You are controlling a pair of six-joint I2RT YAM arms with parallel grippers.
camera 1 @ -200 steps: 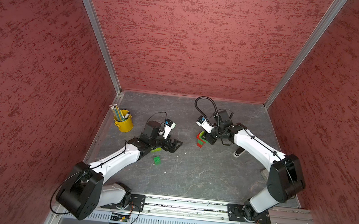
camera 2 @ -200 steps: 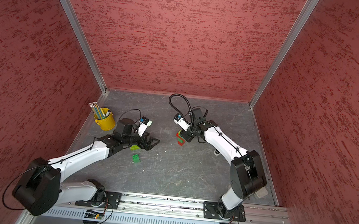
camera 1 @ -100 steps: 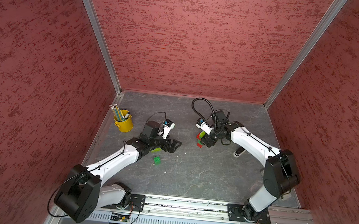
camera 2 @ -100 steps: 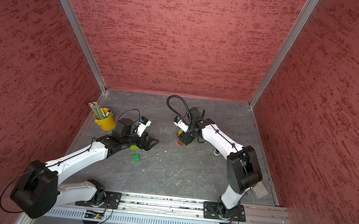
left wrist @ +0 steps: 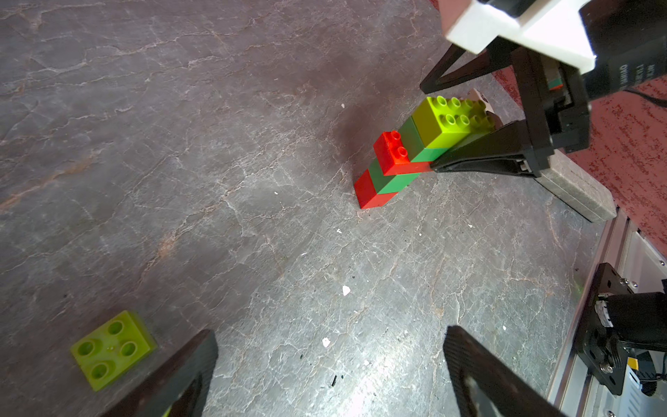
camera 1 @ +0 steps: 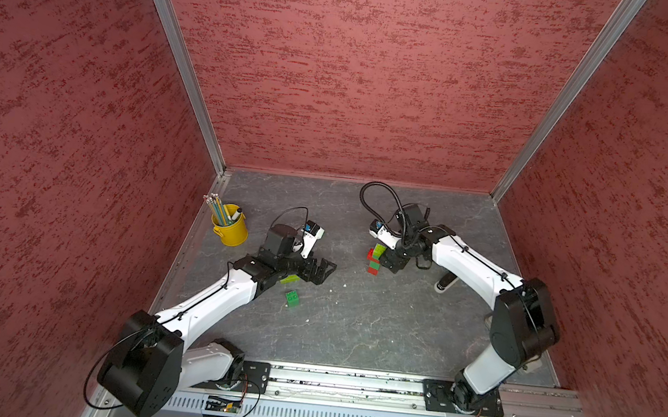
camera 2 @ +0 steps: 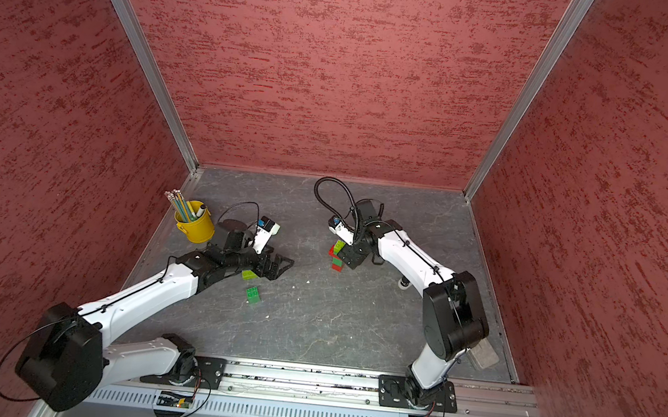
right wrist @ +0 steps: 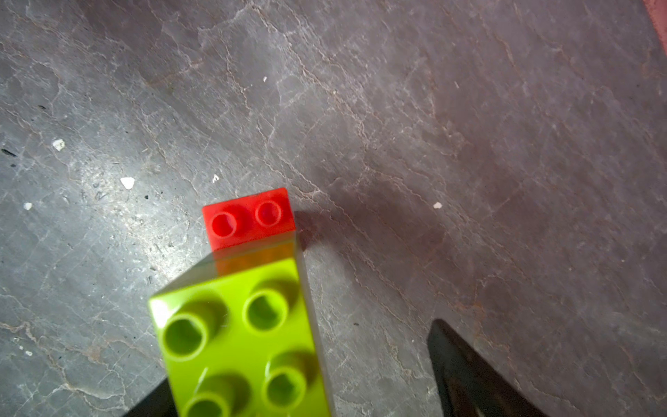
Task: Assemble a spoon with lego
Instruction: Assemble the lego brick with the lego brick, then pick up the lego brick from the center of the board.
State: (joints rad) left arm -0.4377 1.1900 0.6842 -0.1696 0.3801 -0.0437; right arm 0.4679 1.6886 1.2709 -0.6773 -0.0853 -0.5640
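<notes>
My right tool (camera 1: pixel 390 262) letting go of the part-built spoon (left wrist: pixel 404 159)
Clenched a second ago, it is now released, the spoon standing on the surface (left wrist: pixel 216 162) between its jaws. My left tool (left wrist: pixel 328 330) hangs open, a loose lime brick (left wrist: pixel 112 348) just beside one jaw. Next, I judge, I back off and fetch that brick.
</notes>
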